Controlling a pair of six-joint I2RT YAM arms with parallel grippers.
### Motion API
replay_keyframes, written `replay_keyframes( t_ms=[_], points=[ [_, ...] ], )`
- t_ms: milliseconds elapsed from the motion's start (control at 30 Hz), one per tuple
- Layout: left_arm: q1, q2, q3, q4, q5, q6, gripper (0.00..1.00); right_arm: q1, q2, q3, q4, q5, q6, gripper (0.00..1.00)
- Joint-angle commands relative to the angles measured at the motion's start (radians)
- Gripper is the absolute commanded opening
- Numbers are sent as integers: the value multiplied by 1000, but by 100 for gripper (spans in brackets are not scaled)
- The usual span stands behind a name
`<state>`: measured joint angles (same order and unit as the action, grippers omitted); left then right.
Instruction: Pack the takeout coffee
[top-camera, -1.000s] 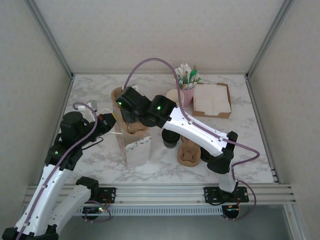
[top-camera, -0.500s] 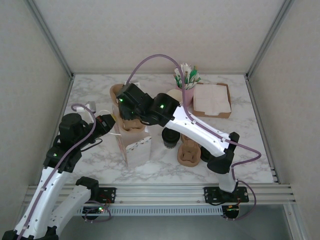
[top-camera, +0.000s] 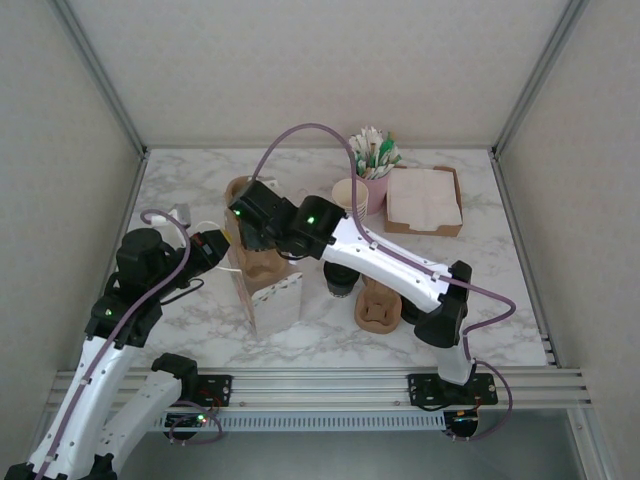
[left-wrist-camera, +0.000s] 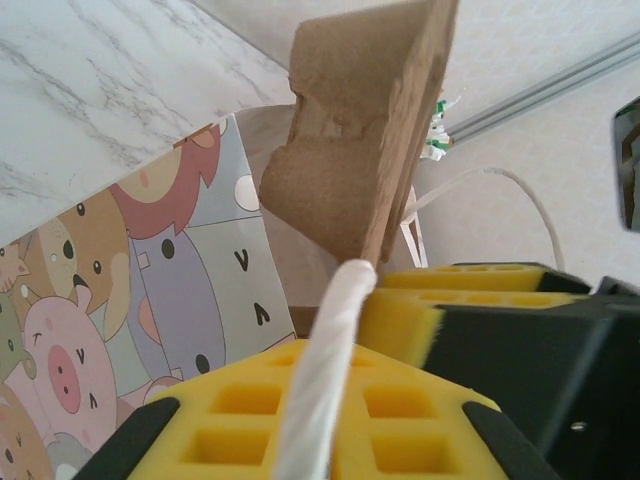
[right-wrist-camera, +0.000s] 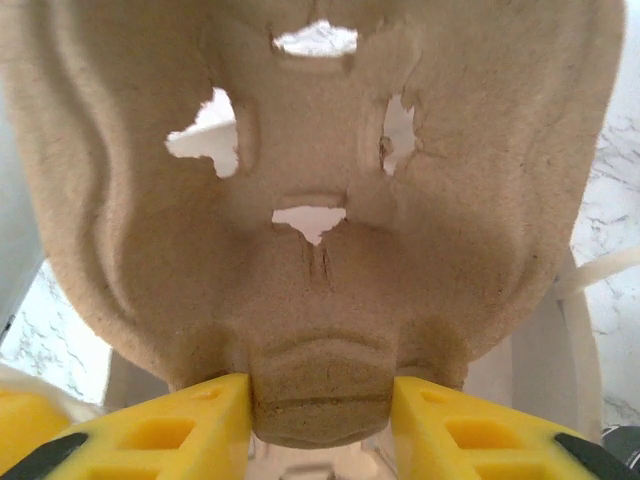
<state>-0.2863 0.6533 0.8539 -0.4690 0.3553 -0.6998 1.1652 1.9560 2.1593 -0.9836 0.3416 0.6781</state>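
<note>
The right gripper (right-wrist-camera: 320, 402), clamped on the carrier (right-wrist-camera: 320, 200), has eased toward 6 o'clock, so the carrier sits a little lower in the bag (top-camera: 272, 300). The left gripper (top-camera: 220, 242) still pinches the bag's handle (left-wrist-camera: 320, 380). The coffee (top-camera: 348, 192) stands unmoved at the bag's 3 o'clock, beside the table carrier.

There are two brown pulp carriers, the gripped carrier (right-wrist-camera: 320, 200) and the table carrier (top-camera: 378, 305). There is one printed paper bag (top-camera: 275, 305), one cream paper cup (top-camera: 348, 192), one pink cup (top-camera: 376, 192) of many sticks, one napkin tray (top-camera: 432, 229) and one dark round item (top-camera: 340, 280). Two end effectors: left end effector (left-wrist-camera: 370, 310), right end effector (right-wrist-camera: 320, 410).
</note>
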Motion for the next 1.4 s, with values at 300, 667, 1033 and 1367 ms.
replay_keyframes(
  t_ms=[300, 667, 1033, 1367],
  points=[
    [-9, -14, 1, -45, -44, 29, 18, 44, -58, 7, -42, 73, 1, 40],
    [-10, -12, 35, -118, -102, 77, 32, 53, -59, 1, -79, 90, -24, 43],
    [-10, 28, 85, -191, -163, 99, 55, 55, -67, 0, -59, 56, -82, 44],
    [-10, 107, 148, -294, -240, 91, 69, 62, -103, -16, -59, 51, -110, 46]
  ],
)
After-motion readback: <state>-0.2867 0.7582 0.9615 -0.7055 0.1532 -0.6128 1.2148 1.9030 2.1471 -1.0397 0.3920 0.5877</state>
